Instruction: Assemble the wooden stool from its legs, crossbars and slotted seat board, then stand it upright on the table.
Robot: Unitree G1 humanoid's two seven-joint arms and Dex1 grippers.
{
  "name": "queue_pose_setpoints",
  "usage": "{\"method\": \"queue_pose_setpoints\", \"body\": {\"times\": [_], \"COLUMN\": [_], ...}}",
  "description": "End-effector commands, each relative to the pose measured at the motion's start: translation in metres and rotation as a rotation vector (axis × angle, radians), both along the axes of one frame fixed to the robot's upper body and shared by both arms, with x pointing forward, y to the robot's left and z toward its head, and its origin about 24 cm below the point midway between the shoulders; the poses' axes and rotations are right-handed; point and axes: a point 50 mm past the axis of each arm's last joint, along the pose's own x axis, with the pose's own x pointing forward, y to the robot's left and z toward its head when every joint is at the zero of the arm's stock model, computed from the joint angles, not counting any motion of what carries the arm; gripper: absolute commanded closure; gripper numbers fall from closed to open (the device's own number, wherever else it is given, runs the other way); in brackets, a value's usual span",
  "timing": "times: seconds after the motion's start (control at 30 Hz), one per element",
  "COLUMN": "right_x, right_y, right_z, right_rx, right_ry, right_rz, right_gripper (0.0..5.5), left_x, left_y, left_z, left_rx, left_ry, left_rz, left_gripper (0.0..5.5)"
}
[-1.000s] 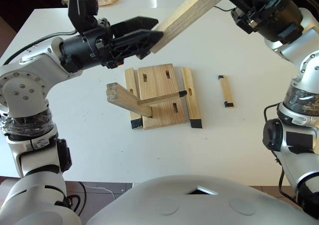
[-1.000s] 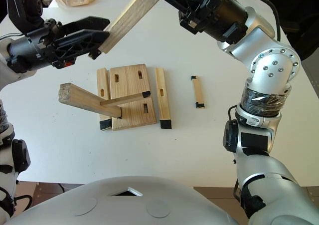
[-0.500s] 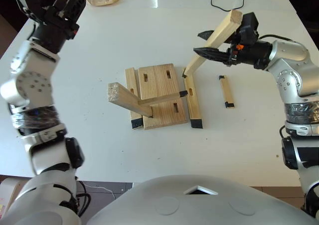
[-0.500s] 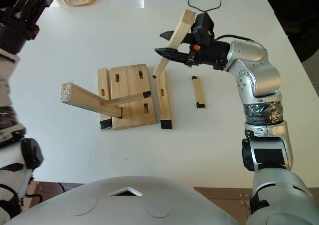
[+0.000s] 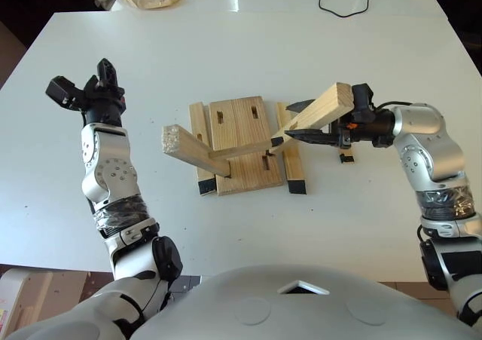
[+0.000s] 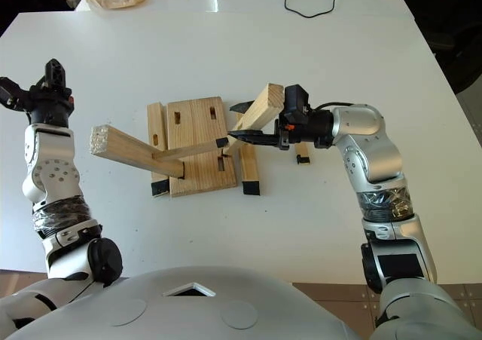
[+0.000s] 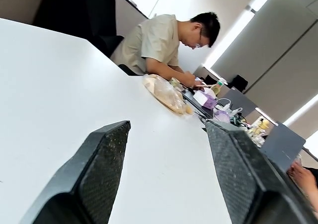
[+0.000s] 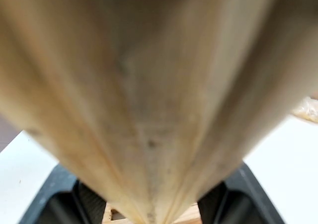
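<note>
Okay, step in hand looks like seating a second leg. The right gripper (image 5: 295, 121) pinches the held leg (image 5: 322, 108) across its middle, tilted, with its low end down at the right side of the seat board (image 5: 239, 125). The board lies flat mid-surface, nearer the near edge than the far one. One inserted leg (image 5: 190, 148) already sticks out of the board, leaning toward the left edge, and a thin crossbar (image 5: 245, 149) runs from it to just where the held leg's tip sits. I can't tell if the tip is in a slot or only touching wood. To do this well, bring the leg closer to upright before pushing, line the tip up with an open slot (image 5: 265, 161), and avoid knocking the crossbar or the loose leg (image 5: 292, 163) lying along the board's right side. The board is unheld, so it will likely slide under a skewed push. The left gripper (image 5: 84, 84) is raised near the left edge, fingers spread, holding nothing, and it could come down to brace the board.
</note>
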Motion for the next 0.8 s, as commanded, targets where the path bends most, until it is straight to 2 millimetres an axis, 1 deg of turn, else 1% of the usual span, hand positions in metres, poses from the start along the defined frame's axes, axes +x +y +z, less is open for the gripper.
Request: {"method": "queue_pose_setpoints", "body": {"times": [0.03, 0.13, 0.23, 0.43, 0.63, 0.8], "right_x": [-0.01, -0.017, -0.022, -0.027, -0.02, -0.008], "right_y": [0.0, 0.001, 0.001, -0.001, -0.008, -0.011], "right_z": [-0.016, -0.013, -0.01, -0.016, -0.02, -0.018], "right_rx": [-0.025, -0.013, -0.016, -0.073, -0.128, -0.166], "right_ry": [0.039, 0.023, 0.027, 0.078, 0.117, 0.13], "right_rz": [0.019, 0.044, 0.068, 0.083, 0.064, 0.057], "right_gripper": [3.45, 3.46, 3.46, 3.46, 3.46, 3.46], "left_x": [-0.005, -0.007, -0.009, -0.011, -0.012, -0.015], "left_y": [0.001, 0.001, 0.002, 0.0, -0.003, -0.006], "left_z": [-0.012, -0.022, -0.025, -0.03, -0.036, -0.041], "left_rx": [0.011, 0.005, -0.01, -0.025, -0.043, -0.075], "left_ry": [0.048, 0.091, 0.096, 0.107, 0.123, 0.116], "left_rz": [0.034, 0.047, 0.065, 0.062, 0.062, 0.067], "left_gripper": [2.68, 2.68, 2.68, 2.68, 2.68, 2.68]}}
